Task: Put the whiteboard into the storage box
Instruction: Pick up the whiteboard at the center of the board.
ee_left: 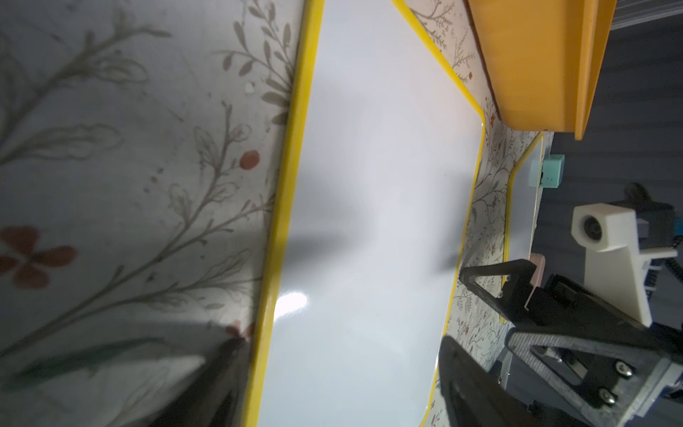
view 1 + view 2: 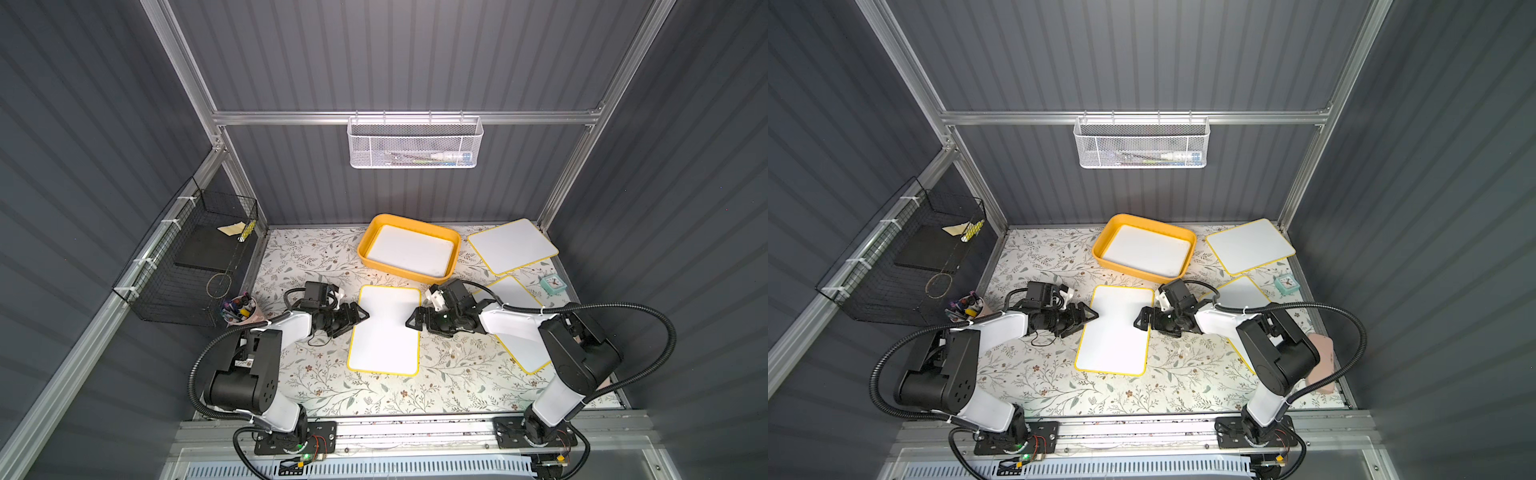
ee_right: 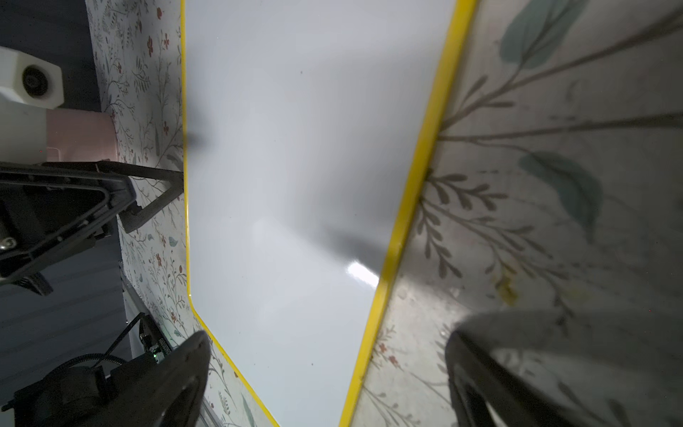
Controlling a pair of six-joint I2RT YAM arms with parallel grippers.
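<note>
Worktop (image 2: 316,386): we see it carry all but the two baskets.
Storage box (image 2: 395,269): at the back, near the middle; one whiteboard (image 2: 411,251) lies flat in it.
Middle whiteboard (image 2: 384,330): flat, just before the box, apart from it.
Left hand (image 2: 360,315): at that board's left edge.
Right hand (image 2: 412,321): at its right edge, opposite; we cannot quite tell whether either touches.
Back-right board (image 2: 513,245): right of the box.
Fourth board (image 2: 524,353): before it, partly under the right arm.
Clock (image 2: 552,284): between those two, near the right wall.
Pen cup (image 2: 240,311): far left, beside the wire basket (image 2: 187,270) on the left wall.
Mesh basket (image 2: 415,143): on the back rail, above the box.
</note>
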